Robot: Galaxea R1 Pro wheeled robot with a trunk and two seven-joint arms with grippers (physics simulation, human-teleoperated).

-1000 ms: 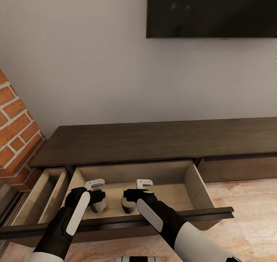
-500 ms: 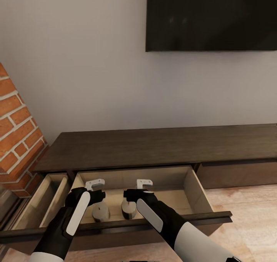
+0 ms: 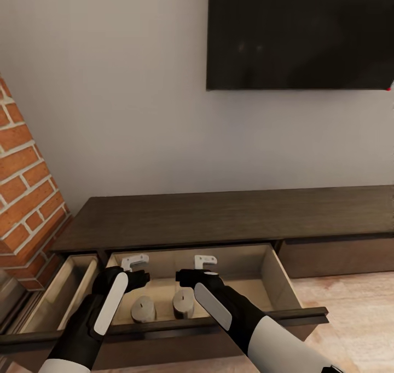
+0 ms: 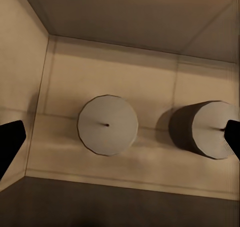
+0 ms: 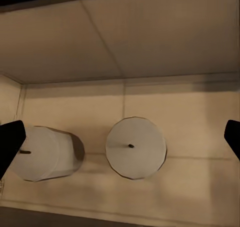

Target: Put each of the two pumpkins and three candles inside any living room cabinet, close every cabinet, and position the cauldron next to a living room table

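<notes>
two candles stood in the open drawer, both grippers held above them.

the left candle (image 3: 143, 309) and right candle (image 3: 183, 304) are seen upright, side by side but apart, on the pale floor of the cabinet (image 3: 230, 214) drawer (image 3: 273, 269). the left gripper (image 3: 135, 271) and right gripper (image 3: 192, 270) are held spread wide, empty, fingertips (image 4: 10, 142) clear of both candles.
</notes>
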